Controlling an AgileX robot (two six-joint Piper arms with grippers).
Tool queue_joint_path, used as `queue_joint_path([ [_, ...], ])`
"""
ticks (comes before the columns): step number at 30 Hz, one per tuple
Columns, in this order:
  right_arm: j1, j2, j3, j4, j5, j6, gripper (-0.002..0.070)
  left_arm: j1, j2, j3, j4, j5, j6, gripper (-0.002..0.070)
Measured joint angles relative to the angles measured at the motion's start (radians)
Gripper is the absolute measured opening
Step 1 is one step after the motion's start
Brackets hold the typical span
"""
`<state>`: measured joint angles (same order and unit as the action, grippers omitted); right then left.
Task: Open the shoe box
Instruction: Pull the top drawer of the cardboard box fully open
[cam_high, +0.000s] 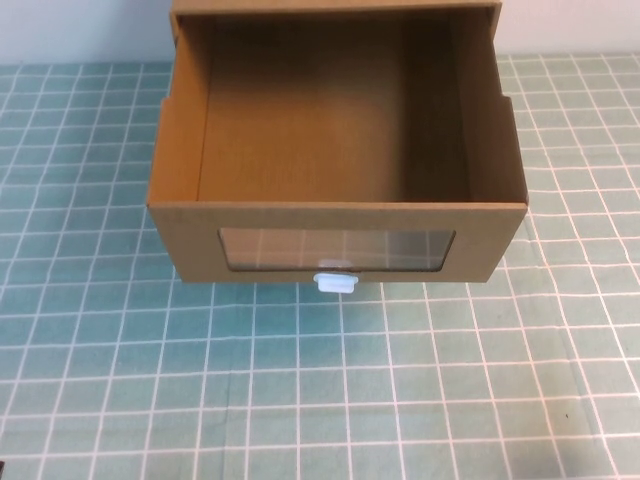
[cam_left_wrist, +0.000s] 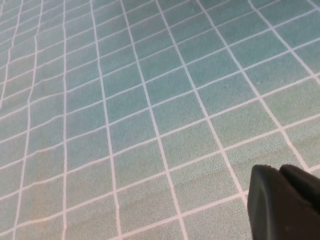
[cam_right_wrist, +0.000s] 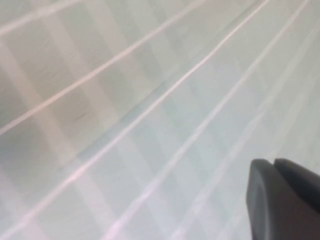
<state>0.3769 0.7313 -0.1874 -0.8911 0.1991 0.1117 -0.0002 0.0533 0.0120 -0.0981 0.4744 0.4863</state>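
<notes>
The shoe box (cam_high: 190, 240) is sitting at the far middle of the table (cam_high: 300, 400), on the teal covering with its white grid. Its top is standing open toward the high camera, and the brown cardboard floor and inner walls are showing plainly. The near wall is facing me. A clear window (cam_high: 337, 250) is running across that wall, and the grid is showing through it. A small white pull tab (cam_high: 335, 282) is hanging from the wall's lower edge at the middle, just under the window and resting against the table. Behind the open part, a strip of cardboard is crossing the box at its far edge.

Neither of my arms is appearing in the high view. In the left wrist view, my left end effector (cam_left_wrist: 280, 172) is hovering over bare grid, with its dark fingers lying together and only a thin seam between them. In the right wrist view, my right end effector (cam_right_wrist: 275, 165) is hanging very close to the table. It is closed and gripping nothing. The shoe box is showing in neither wrist view.
</notes>
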Motion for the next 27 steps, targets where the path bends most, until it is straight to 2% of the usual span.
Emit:
queue_joint_path([
  [5,-0.076,-0.238,0.002,-0.172,-0.081,0.0,-0.0013,0.0,0.0,0.0,0.002,0.0,0.0,-0.0004],
  [13,-0.22,-0.528,0.032,-0.201,-0.217,0.0,-0.0013,0.0,0.0,0.0,0.002,0.0,-0.002,-0.0004],
  [18,-0.254,-0.672,0.09,-0.206,-0.31,0.0,-0.0013,0.0,0.0,0.0,0.002,-0.002,-0.002,-0.0004],
  [27,-0.255,-0.732,0.125,-0.196,-0.351,0.255,-0.0013,0.0,0.0,0.001,0.002,-0.002,-0.002,-0.0004],
])
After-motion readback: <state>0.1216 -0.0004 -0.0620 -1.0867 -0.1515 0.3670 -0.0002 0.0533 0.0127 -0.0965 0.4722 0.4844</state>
